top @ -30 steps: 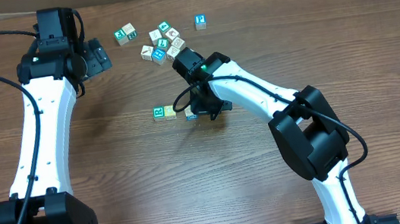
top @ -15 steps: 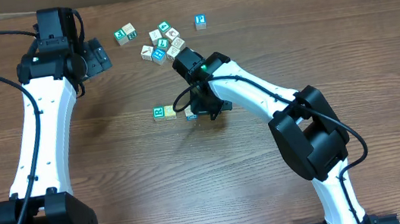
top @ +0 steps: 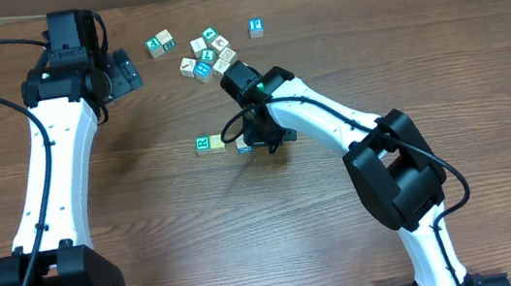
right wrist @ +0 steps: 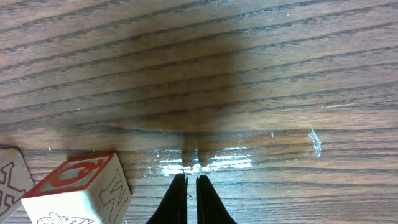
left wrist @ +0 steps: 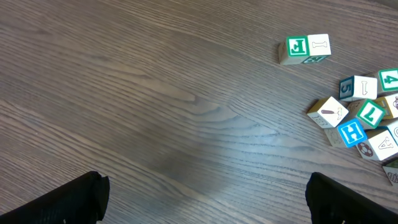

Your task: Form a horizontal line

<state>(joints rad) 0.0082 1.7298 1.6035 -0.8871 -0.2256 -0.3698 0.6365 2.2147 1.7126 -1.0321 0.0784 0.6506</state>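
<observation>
A short row of cubes lies mid-table: a teal-and-white cube (top: pixel 202 145), a pale yellow cube (top: pixel 216 143) touching it, then a white-and-blue cube (top: pixel 240 146) mostly hidden under my right gripper (top: pixel 250 147). No fourth yellow cube shows. In the right wrist view the right gripper (right wrist: pixel 191 182) is shut and empty, tips on the wood. A white cube with a red letter (right wrist: pixel 78 190) stands just left of it, not touching. My left gripper (top: pixel 126 76) is open and empty at the far left, fingers (left wrist: pixel 74 199) wide apart above bare wood.
A scattered bunch of white and teal cubes (top: pixel 208 57) lies at the back, with a pair (top: pixel 160 44) to its left and a lone blue cube (top: pixel 256 28) to its right. The bunch (left wrist: pixel 364 118) and pair (left wrist: pixel 305 50) also show in the left wrist view.
</observation>
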